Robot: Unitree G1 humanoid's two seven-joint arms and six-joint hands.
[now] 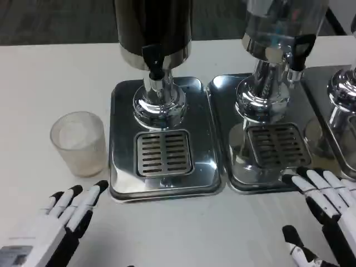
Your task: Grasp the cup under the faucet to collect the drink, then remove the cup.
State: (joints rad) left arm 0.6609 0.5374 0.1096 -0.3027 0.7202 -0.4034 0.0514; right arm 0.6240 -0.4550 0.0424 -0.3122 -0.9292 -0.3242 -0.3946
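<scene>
A frosted translucent cup stands upright on the white table, left of the left dispenser's steel drip tray. The black faucet hangs over that tray's slotted grate, and nothing stands on the grate. My left hand lies low at the front left, fingers spread, a little below and apart from the cup, holding nothing. My right hand is at the front right near the second tray's front edge, fingers apart and empty.
A second dispenser stands on its own steel tray to the right, with a third one at the right edge. Bare white table runs along the front between my hands.
</scene>
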